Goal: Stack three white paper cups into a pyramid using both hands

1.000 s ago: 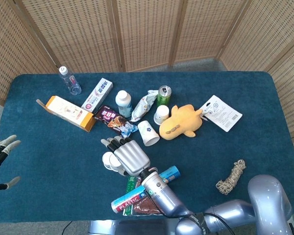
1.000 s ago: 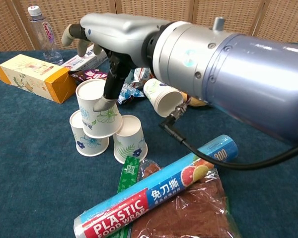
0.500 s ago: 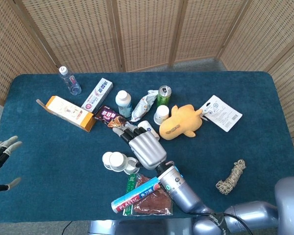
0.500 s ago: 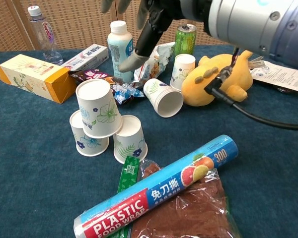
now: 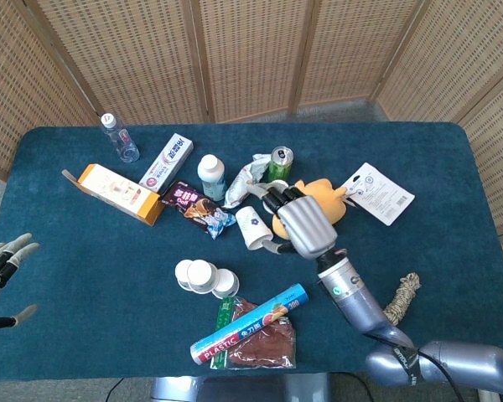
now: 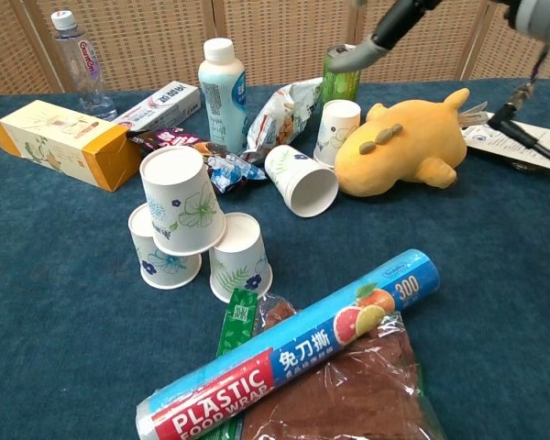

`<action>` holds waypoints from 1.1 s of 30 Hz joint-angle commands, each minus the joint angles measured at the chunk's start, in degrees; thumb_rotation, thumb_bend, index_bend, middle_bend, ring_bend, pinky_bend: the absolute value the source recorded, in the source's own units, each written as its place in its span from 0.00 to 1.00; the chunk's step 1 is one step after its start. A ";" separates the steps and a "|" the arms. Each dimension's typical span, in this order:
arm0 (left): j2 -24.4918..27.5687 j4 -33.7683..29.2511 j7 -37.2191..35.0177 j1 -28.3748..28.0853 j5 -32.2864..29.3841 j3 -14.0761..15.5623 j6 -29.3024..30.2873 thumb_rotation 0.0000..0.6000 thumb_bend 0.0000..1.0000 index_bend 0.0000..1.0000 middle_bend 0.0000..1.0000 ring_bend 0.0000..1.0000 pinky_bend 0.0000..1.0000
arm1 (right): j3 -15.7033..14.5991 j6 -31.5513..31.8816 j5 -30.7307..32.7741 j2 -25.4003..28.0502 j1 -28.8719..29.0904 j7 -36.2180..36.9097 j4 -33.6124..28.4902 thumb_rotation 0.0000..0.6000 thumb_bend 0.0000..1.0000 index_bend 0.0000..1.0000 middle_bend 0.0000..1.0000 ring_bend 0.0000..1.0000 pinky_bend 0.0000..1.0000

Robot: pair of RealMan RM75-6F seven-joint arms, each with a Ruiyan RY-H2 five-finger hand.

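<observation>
Item: pyramid of three white paper cups with blue and green flower prints [image 6: 194, 229], all upside down. I see two base cups side by side on the dark blue cloth table [image 5: 84, 268], the third resting tilted across their tops. I judge the stacking done; what may remain is straightening the top cup, which leans

Item: my right hand [image 5: 300, 222], raised over the yellow plush toy [image 6: 403, 151], well apart from the pyramid. Fingers curl loosely downward and hold nothing that I can see

Item: my left hand [image 5: 2, 272], at the table's left edge, fingers spread, empty

Item: spare cups. One white paper cup on its side [image 6: 301, 180], mouth toward me; one upside-down white paper cup [image 6: 337, 131] just beside the plush

Item: readable writing. Blue roll of film [image 6: 289, 353], "PLASTIC FOOD WRAP" and "300", with Chinese characters between; it lies over a brown packet [image 6: 348, 385]. Clear water bottle [image 6: 81, 57], red label, wording too small to read. White toothpaste box [image 6: 156, 103] and orange carton [image 6: 60, 142], print illegible
</observation>
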 commanded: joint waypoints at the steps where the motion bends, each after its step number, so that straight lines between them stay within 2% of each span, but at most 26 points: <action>1: 0.05 -0.01 0.05 0.14 0.26 0.10 0.25 1.00 0.29 0.00 0.00 0.00 0.00 | -1.38 1.13 -2.76 3.46 -4.12 7.49 5.97 1.00 0.12 0.14 0.21 0.20 0.33; 3: 0.04 -0.06 0.09 0.18 0.37 0.14 0.32 1.00 0.30 0.00 0.00 0.00 0.00 | -1.86 1.24 -2.66 4.69 -5.66 10.25 8.13 1.00 0.11 0.13 0.16 0.15 0.30; 6: -0.02 -0.20 0.50 0.20 0.55 0.21 0.31 1.00 0.29 0.00 0.00 0.00 0.00 | -2.40 1.33 -2.03 6.30 -8.17 14.85 11.85 0.97 0.10 0.11 0.08 0.08 0.21; 9: -0.12 -0.40 1.18 0.33 0.85 0.30 0.52 1.00 0.29 0.00 0.00 0.00 0.00 | -2.63 1.37 -1.68 7.59 -10.42 19.83 15.39 0.90 0.10 0.11 0.07 0.07 0.18; 14: -0.45 -0.72 2.51 0.64 0.78 0.19 1.05 1.00 0.30 0.00 0.00 0.00 0.00 | -3.52 2.63 -3.14 9.58 -14.10 26.81 20.91 0.88 0.09 0.11 0.07 0.07 0.17; 19: -0.92 -1.00 4.27 1.28 1.60 0.38 2.15 1.00 0.29 0.00 0.00 0.00 0.00 | -4.52 5.10 -4.84 11.88 -18.00 31.59 23.57 0.84 0.08 0.09 0.07 0.05 0.13; 25: -1.50 -1.78 7.26 2.06 2.33 0.73 3.01 1.00 0.29 0.00 0.00 0.00 0.00 | -5.14 9.07 -6.44 14.47 -22.36 34.25 22.85 0.83 0.08 0.10 0.07 0.05 0.13; 30: -2.76 -1.74 10.03 3.50 3.27 0.76 5.55 1.00 0.30 0.00 0.00 0.00 0.00 | -6.06 12.65 -7.89 17.37 -26.18 33.88 17.85 0.85 0.08 0.09 0.06 0.05 0.13; 33: -3.88 -0.66 10.37 4.52 4.03 0.72 7.68 1.00 0.29 0.00 0.00 0.00 0.00 | -7.42 14.02 -9.07 19.27 -28.44 32.14 13.28 0.90 0.08 0.07 0.04 0.03 0.13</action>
